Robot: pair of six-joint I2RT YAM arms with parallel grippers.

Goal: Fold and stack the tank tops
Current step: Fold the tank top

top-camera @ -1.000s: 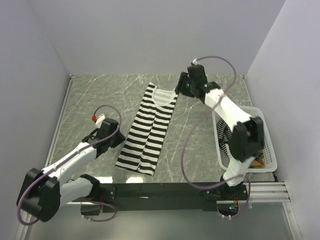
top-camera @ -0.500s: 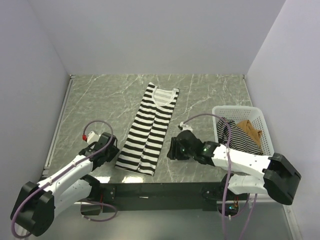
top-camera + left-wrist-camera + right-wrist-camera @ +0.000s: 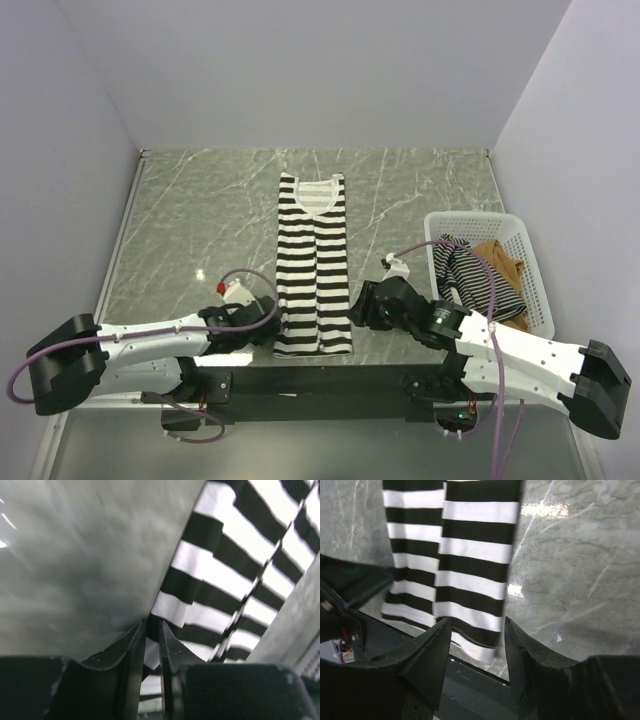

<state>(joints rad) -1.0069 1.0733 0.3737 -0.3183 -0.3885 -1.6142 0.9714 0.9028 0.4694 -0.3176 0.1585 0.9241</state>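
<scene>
The wide-striped tank top point(image 3: 312, 260) lies flat and lengthwise in the middle of the table, neckline at the far end. My left gripper point(image 3: 272, 318) is low at its near left hem corner. In the left wrist view the jaws point(image 3: 153, 626) are nearly closed at the striped hem point(image 3: 225, 575). My right gripper point(image 3: 360, 305) is at the near right hem corner. In the right wrist view it point(image 3: 475, 627) stands open, with the hem point(image 3: 470, 555) beyond its fingers. The thin-striped tank top point(image 3: 462, 272) and the tan tank top point(image 3: 503, 265) lie bunched in the basket.
The white lattice basket point(image 3: 475, 217) stands at the right edge of the table. The hem lies close to the table's near edge, just ahead of the black rail point(image 3: 320, 380). Grey walls close in the left, back and right sides.
The striped top now lies straight, no longer slanted, and nearer the front edge. My left gripper moved right to the hem and is nearly closed. My right gripper moved a long way to the hem's right corner.
</scene>
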